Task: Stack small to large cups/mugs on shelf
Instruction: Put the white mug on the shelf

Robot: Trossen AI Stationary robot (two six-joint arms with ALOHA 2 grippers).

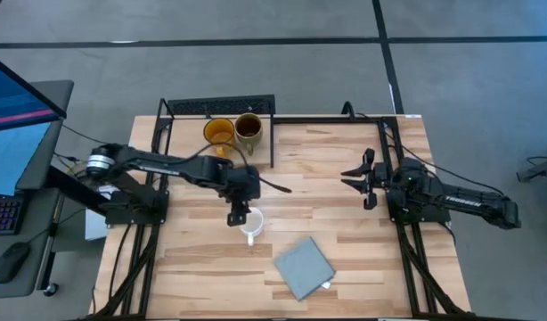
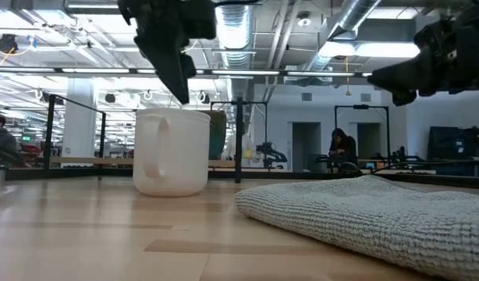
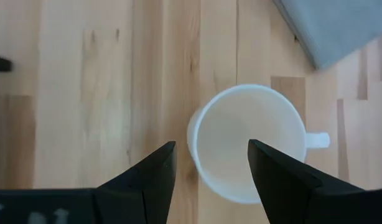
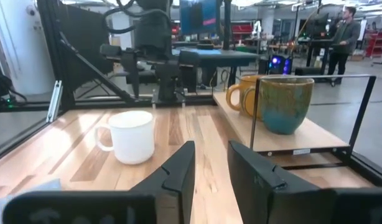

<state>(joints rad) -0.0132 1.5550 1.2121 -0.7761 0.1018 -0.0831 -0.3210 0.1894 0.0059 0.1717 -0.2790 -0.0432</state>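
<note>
A small white mug (image 1: 249, 223) stands upright on the tabletop, its handle (image 3: 318, 140) toward the near edge. My left gripper (image 3: 211, 149) is open and points down just above the mug's rim. One finger is over the inside and one outside the wall, both clear of it in the low view (image 2: 179, 90). A yellow-orange mug (image 1: 218, 132) and an olive-brown mug (image 1: 248, 129) stand side by side on the shelf (image 1: 189, 138) at the far left. My right gripper (image 1: 346, 178) is open and empty at the right, pointing toward the table's left.
A folded grey cloth (image 1: 302, 267) lies on the table near the front edge, right of the white mug. The shelf's black frame and back rail (image 1: 220, 105) stand around the two mugs. People show in the room beyond the table.
</note>
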